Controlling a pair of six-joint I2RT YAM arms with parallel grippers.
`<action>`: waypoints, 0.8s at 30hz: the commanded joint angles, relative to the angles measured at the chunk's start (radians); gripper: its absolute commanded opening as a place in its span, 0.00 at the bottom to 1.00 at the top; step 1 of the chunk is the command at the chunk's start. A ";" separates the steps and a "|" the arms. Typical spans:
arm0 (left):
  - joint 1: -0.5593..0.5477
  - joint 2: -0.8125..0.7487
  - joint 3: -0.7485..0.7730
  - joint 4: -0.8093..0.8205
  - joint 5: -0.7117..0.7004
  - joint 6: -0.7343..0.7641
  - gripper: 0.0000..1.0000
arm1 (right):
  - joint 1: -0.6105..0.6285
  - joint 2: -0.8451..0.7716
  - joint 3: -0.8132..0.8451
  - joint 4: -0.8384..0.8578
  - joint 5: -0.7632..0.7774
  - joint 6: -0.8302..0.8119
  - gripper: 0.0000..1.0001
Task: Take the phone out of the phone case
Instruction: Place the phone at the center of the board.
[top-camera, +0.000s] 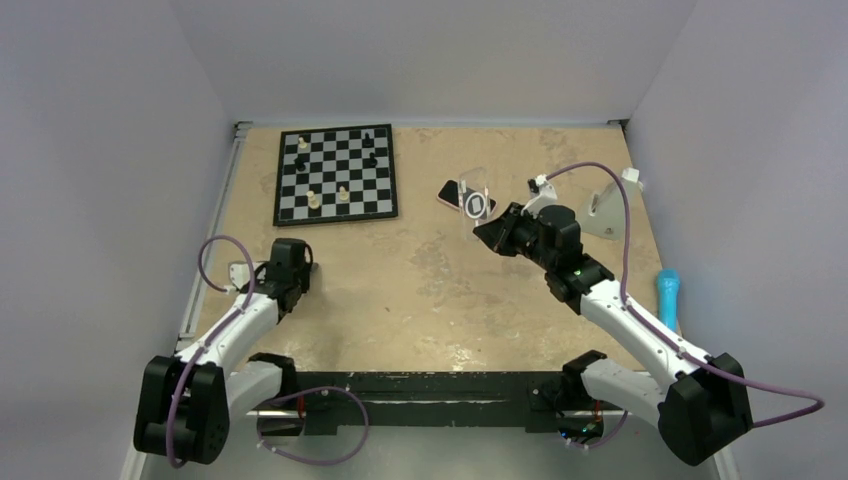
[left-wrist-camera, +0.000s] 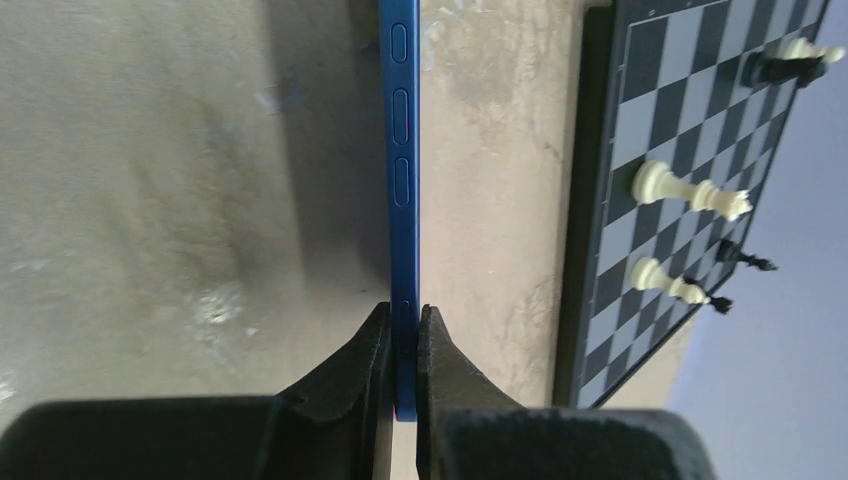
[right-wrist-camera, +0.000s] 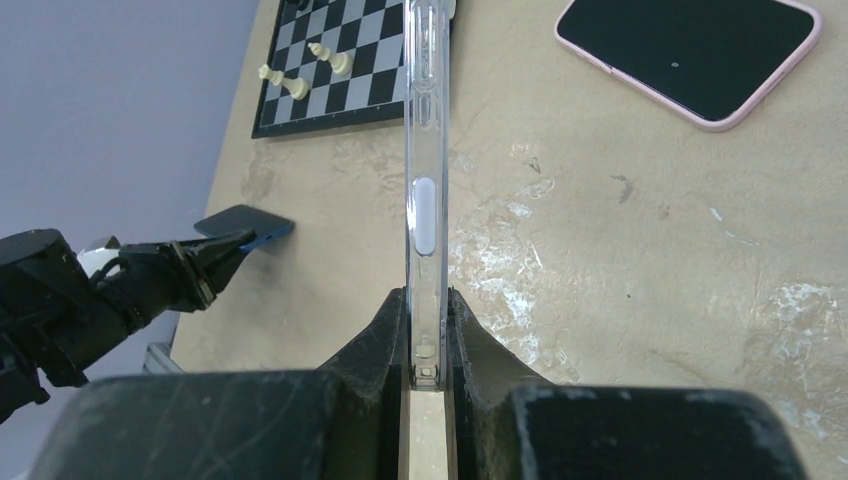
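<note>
The phone (right-wrist-camera: 690, 50), black screen up with a pink rim, lies flat on the table at the far middle (top-camera: 450, 191). My right gripper (right-wrist-camera: 427, 300) is shut on the bottom edge of the empty transparent phone case (right-wrist-camera: 425, 150) and holds it edge-on above the table, near the phone. In the top view the phone case (top-camera: 476, 201) shows its white ring, just beyond my right gripper (top-camera: 488, 226). My left gripper (left-wrist-camera: 403, 315) is shut on a thin dark blue phone (left-wrist-camera: 403, 150), held edge-on over the table's left side (top-camera: 289, 256).
A chessboard (top-camera: 336, 175) with several pieces lies at the far left; it also shows in the left wrist view (left-wrist-camera: 680, 150). A white bracket (top-camera: 603, 212) and a blue tool (top-camera: 668, 295) sit at the right edge. The left gripper with its blue phone (right-wrist-camera: 245, 225) shows in the right wrist view.
</note>
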 joint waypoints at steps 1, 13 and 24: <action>0.034 0.032 -0.003 0.207 -0.034 -0.053 0.00 | 0.002 -0.011 0.018 0.003 0.012 -0.039 0.00; 0.079 0.142 -0.026 0.377 -0.009 -0.015 0.00 | 0.002 -0.006 0.013 0.019 -0.015 -0.021 0.00; 0.079 0.055 0.039 0.051 -0.001 0.010 0.91 | 0.002 0.012 0.028 0.028 -0.035 -0.020 0.00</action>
